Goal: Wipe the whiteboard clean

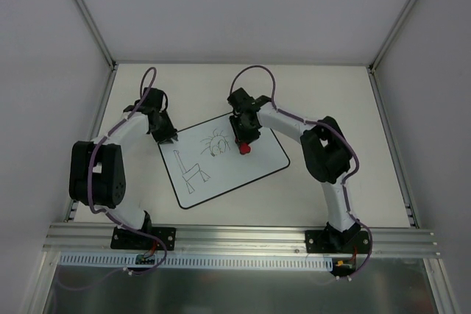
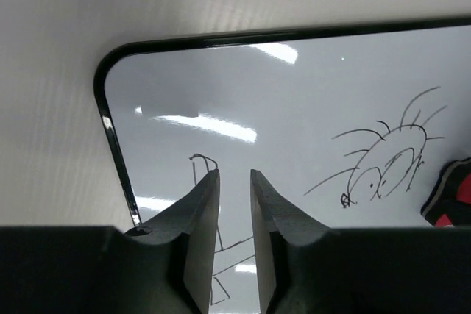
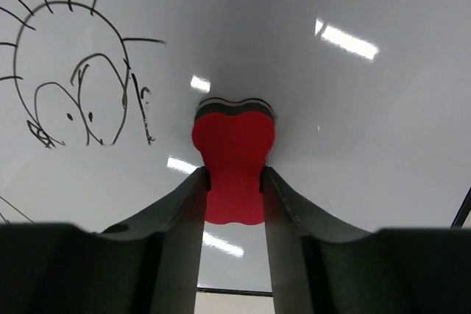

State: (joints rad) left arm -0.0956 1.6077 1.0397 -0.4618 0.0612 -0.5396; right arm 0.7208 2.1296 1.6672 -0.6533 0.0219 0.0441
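The whiteboard (image 1: 234,176) lies tilted on the table, with a spiky face sketch (image 1: 215,143) and a stick animal sketch (image 1: 193,169) on it. My right gripper (image 1: 243,145) is pressed down on the board's upper middle, its fingers closed round the waist of a red bone-shaped eraser (image 3: 234,137) that rests flat on the board (image 3: 353,108), just right of the face sketch (image 3: 81,93). My left gripper (image 2: 235,174) hovers over the board's upper left corner (image 2: 118,64), its jaws a little apart with nothing between them. The eraser's edge (image 2: 452,196) shows at that view's right.
The white table (image 1: 331,108) is bounded by grey walls at the back and both sides. A metal rail (image 1: 243,237) with both arm bases runs along the near edge. The right arm's elbow (image 1: 327,152) stands beside the board's right corner.
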